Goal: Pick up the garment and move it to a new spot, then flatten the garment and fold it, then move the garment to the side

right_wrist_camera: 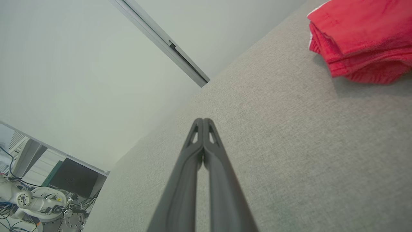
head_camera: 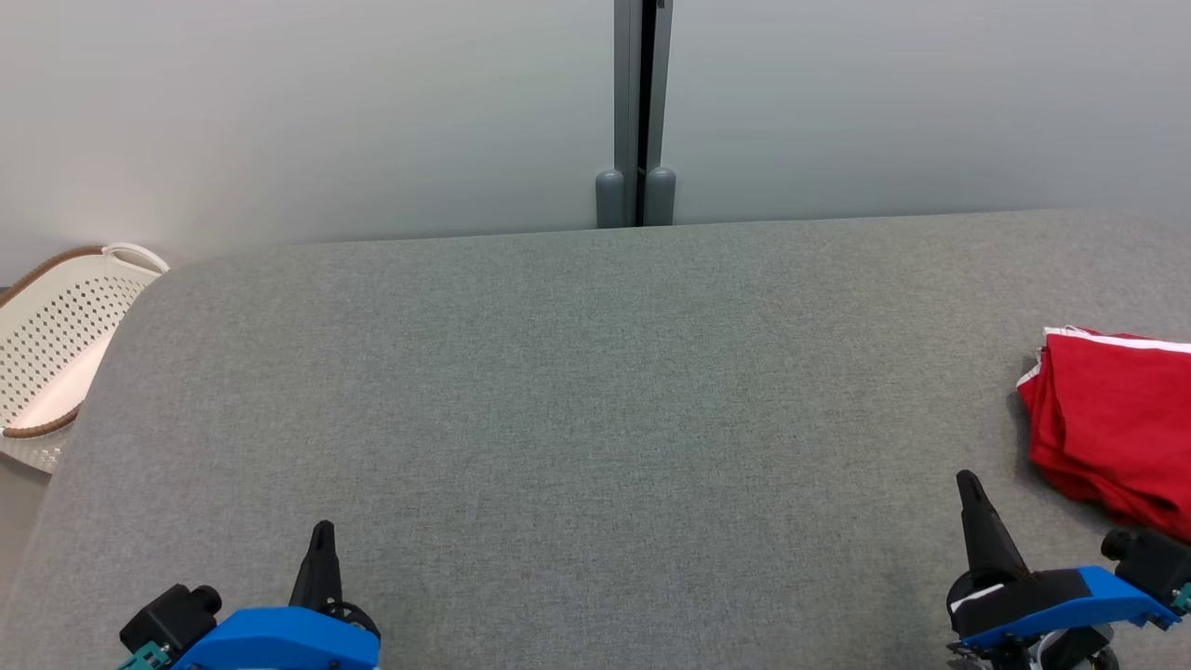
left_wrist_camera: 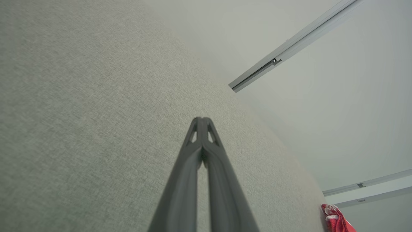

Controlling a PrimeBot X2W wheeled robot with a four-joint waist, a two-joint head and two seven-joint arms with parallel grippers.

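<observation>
Garment (head_camera: pixel 1112 419) folded in a red stack on the grey desk (head_camera: pixel 595 391), just right of the right tool (head_camera: pixel 968 482) and slightly beyond it, untouched. Left tool (head_camera: pixel 323 530) and right tool both pinched together, empty. Seemingly last step: if shifting farther aside, open wide, clamp every layer at the near edge, slide without lifting.
</observation>
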